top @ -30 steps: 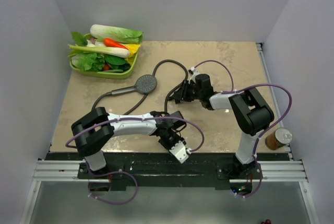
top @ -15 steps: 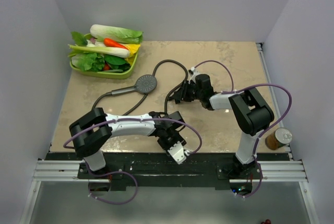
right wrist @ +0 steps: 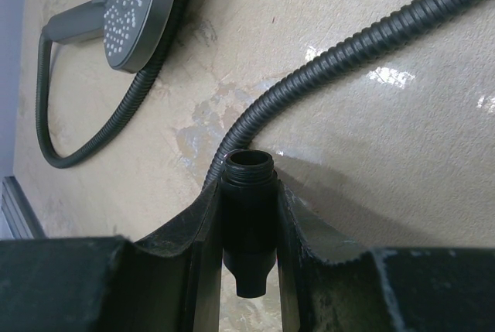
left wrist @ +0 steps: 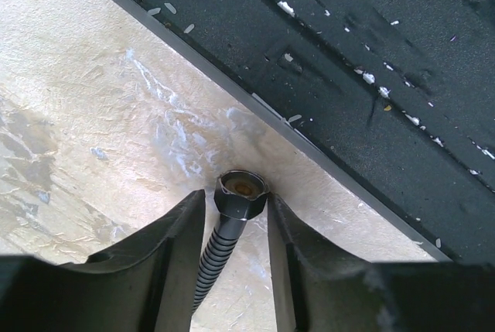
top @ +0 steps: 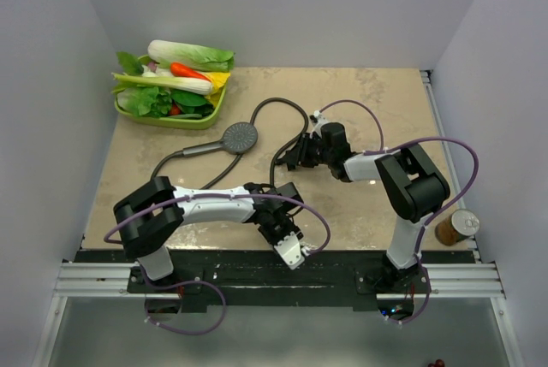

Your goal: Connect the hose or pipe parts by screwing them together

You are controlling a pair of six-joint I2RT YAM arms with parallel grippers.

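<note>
Here, the hose end and a threaded fitting, one at each gripper.
The long dark corrugated hose (top: 282, 103) ends in a hexagonal metal nut (left wrist: 240, 196) near the dark front rail of the beige table (top: 385, 102). The nut sits between the fingers of the left gripper (left wrist: 236, 201), and they have not clamped it yet. The right gripper (right wrist: 249, 193), mid-table, is clenched on a short black threaded fitting (right wrist: 249, 227). The dark grey round-faced shower head (top: 240, 136) lies apart, face up.
</note>
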